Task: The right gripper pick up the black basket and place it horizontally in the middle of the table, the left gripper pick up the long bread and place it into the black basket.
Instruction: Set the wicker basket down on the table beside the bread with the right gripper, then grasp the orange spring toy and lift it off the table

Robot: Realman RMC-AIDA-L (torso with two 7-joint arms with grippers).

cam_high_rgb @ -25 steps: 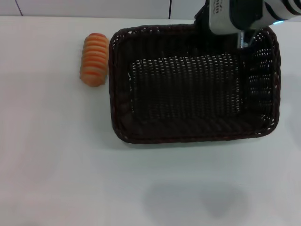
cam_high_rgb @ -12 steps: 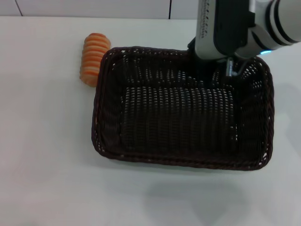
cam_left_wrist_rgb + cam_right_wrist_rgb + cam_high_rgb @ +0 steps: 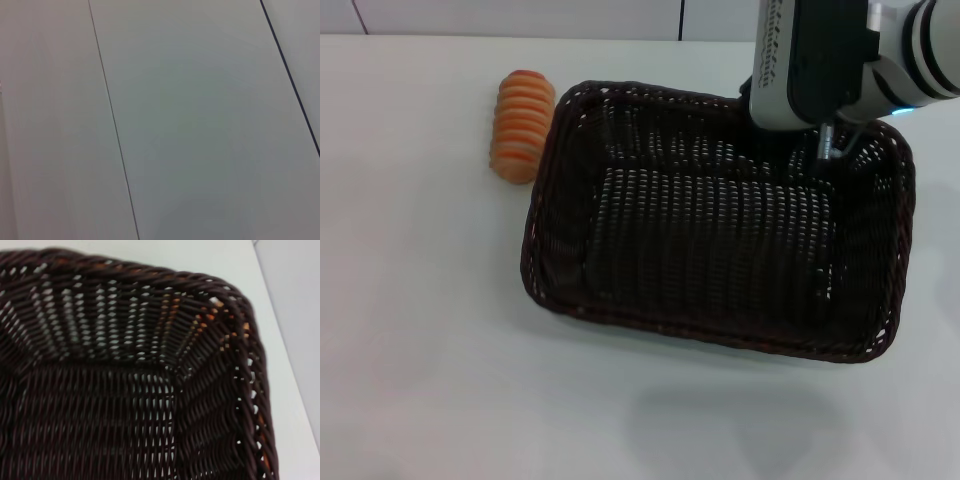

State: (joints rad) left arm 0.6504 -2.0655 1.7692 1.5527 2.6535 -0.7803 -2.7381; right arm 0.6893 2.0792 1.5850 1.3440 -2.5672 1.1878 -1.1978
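Overhead, the right gripper [image 3: 828, 150], a white and grey arm housing ending in thin black fingers, reached down over the far right corner of the black basket [image 3: 715, 250], a large rectangular dark woven wicker basket with open-weave sloping sides. Its slim fingers dipped at the rim there, clenched on the wicker. The basket sat slightly skewed on the plain, smooth white table [image 3: 430, 330], its long side running roughly across the view, and nothing lay inside it. In the right wrist view, only a corner of the basket [image 3: 150, 390] showed, with orange glimpsed through the weave. The long bread [image 3: 522, 125], a small oblong loaf with orange and cream crosswise ribs, lay on the table just beside the basket's far left corner. The left gripper showed in no view; its wrist camera saw only pale panels [image 3: 200, 125] with thin dark seams.
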